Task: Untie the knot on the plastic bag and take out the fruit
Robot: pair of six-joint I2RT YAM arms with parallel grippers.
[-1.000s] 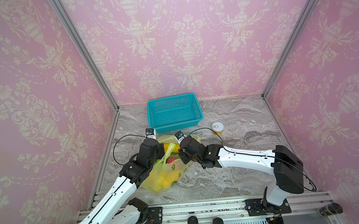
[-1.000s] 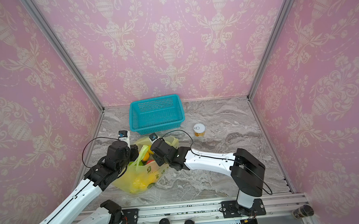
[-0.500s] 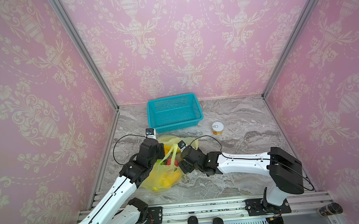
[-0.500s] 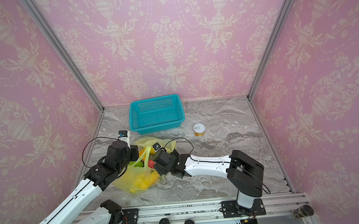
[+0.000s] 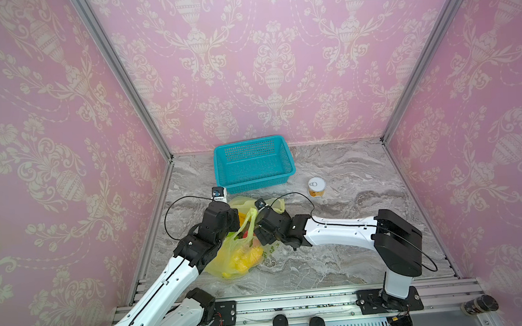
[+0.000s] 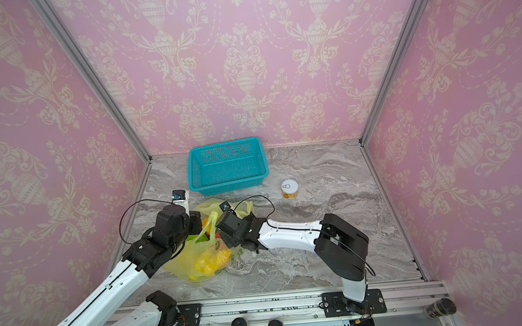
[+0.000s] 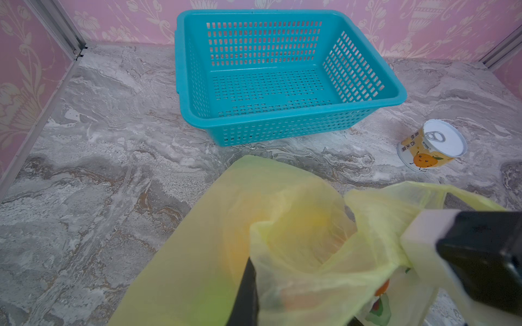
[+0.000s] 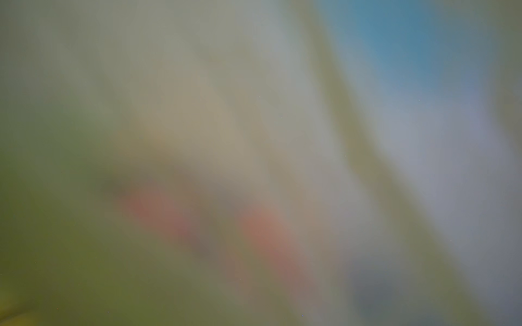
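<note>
While the left end effector (image 5: 238,220) pinches the plastic bag's (image 5: 238,261) rim near the basket (image 5: 256,183), right end effector's opening is unclear.

Both top views looked steeply down from above the front rail (image 5: 296,304), sharing the whole table (image 5: 356,251). The left wrist camera looked closely past the left gripper (image 7: 247,288) toward the basket (image 7: 282,132) ahead of it; the right wrist view, too near, was blur
</note>
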